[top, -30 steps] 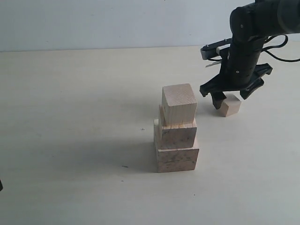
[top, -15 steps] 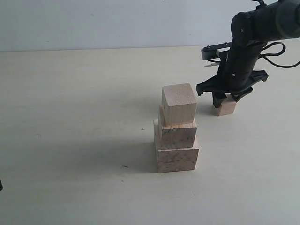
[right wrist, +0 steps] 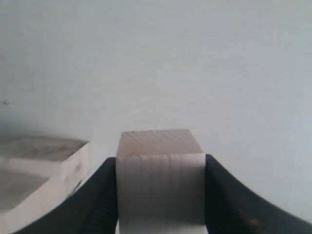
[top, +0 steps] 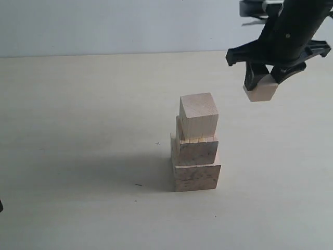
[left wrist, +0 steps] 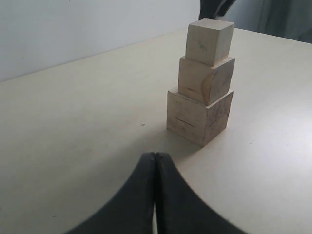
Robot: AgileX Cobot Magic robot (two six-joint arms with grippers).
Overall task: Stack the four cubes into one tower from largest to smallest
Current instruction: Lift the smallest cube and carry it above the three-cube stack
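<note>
Cubes [top: 196,177] of three sizes are seen stacked as a stepped tower [top: 196,148] near the middle of the table [top: 78,130], with the largest at the bottom. The smallest cube [top: 260,90] is clamped between the fingers of the right gripper [top: 264,83] and is held clear of the table, at about two o'clock from the tower in the exterior view. The left gripper [left wrist: 155,195] is pressed closed on nothing and is held high, apart from the tower.

The step in hand is judged to be the carrying of the last cube. For the next move, the cube would need to be brought toward eight o'clock until it is centred over the top block [top: 198,114]. It would then be squared to that block's faces and lowered gently before release, since that block is set slightly turned against the one below.
</note>
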